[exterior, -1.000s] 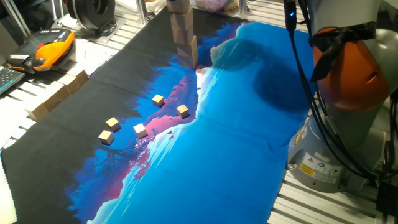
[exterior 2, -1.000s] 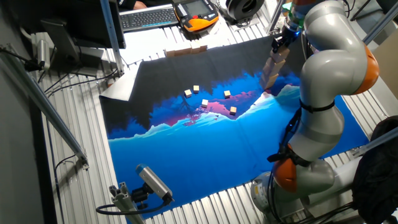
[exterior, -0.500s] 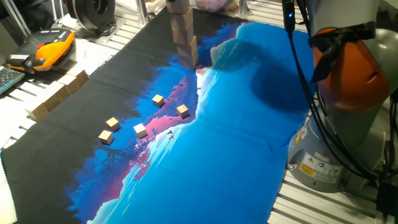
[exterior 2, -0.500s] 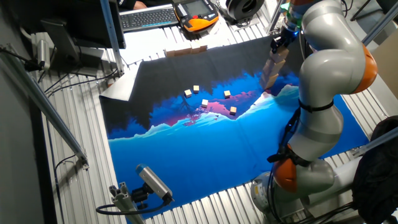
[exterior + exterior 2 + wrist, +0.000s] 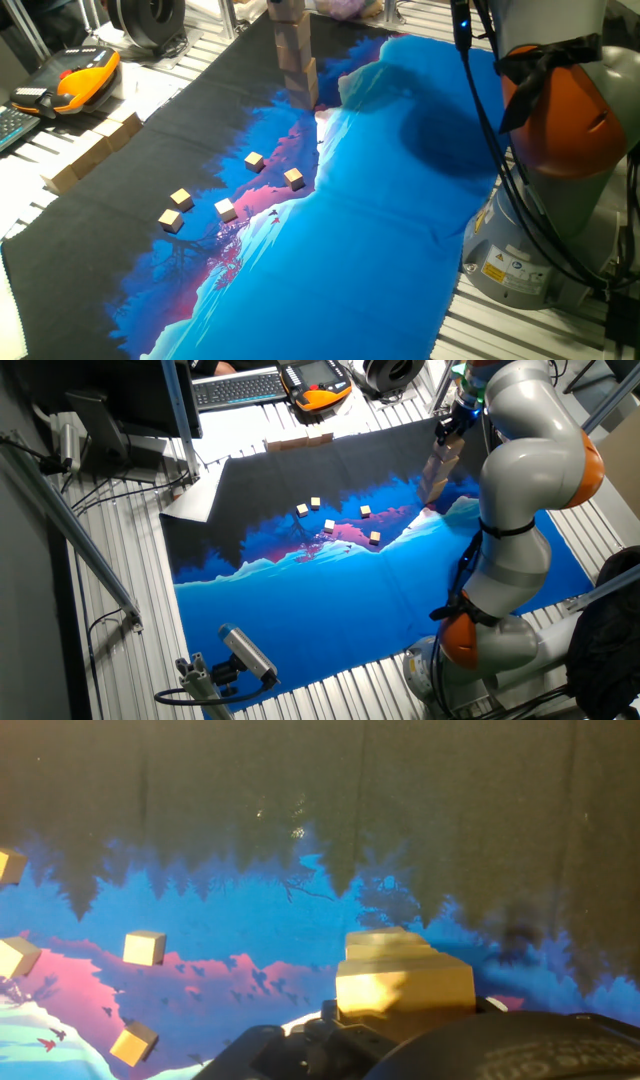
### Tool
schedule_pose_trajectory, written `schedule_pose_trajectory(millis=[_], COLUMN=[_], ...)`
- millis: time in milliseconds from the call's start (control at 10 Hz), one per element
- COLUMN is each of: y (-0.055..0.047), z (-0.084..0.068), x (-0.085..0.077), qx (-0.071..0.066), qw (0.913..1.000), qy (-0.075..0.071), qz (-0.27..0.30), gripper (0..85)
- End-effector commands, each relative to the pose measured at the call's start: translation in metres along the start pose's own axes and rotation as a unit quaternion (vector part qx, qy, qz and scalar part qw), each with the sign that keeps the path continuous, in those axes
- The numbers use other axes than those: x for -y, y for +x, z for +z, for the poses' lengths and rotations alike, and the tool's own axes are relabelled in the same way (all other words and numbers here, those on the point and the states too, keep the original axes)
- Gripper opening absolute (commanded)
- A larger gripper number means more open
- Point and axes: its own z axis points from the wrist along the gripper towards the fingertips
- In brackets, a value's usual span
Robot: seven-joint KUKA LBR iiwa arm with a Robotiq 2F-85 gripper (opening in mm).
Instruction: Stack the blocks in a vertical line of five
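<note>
A slatted metal tabletop [image 5: 560, 330] carries a printed cloth [image 5: 380, 230], black at the far side and running through blue and pink to bright blue, with a keyboard [image 5: 240, 388] and an orange pendant [image 5: 85, 80] at the edges. Near the far end of the cloth the blocks [image 5: 297, 65] stand in a column, its base at the pink-and-white patch. One fixed view cuts the column off at the top of the frame, so I cannot count all its levels there. The other fixed view shows the gripper [image 5: 448, 428] right at the column's top. The hand view looks down over the top block [image 5: 404, 990], with lower ones peeking out behind it slightly offset. The gripper is still closed on that top block.

Five tiny cubes [image 5: 253, 161] lie scattered well apart from the column, and long wooden bars [image 5: 95, 150] sit at the cloth's edge.

The main risk is the column toppling. The offsets visible from above suggest the levels are not perfectly aligned, so any sideways drag as the gripper opens or lifts could tip it. The soft cloth under the base likely adds wobble. A straight, slow upward retreat seems safest.
</note>
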Motion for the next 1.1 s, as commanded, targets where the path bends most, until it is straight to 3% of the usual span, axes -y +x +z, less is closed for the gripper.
schedule_pose_trajectory(millis=[0,200,700,1000], y=[0.000,0.000,0.012,0.014], z=[0.000,0.000,-0.004,0.008], x=[0.000,0.000,-0.002,0.004], qx=[-0.006,-0.002,0.009,0.018], qw=[1.0000,1.0000,0.9999,0.9998], qy=[0.000,-0.002,0.002,0.001], qz=[-0.001,0.000,0.006,0.000], gripper=[0.0,0.0,0.0,0.0])
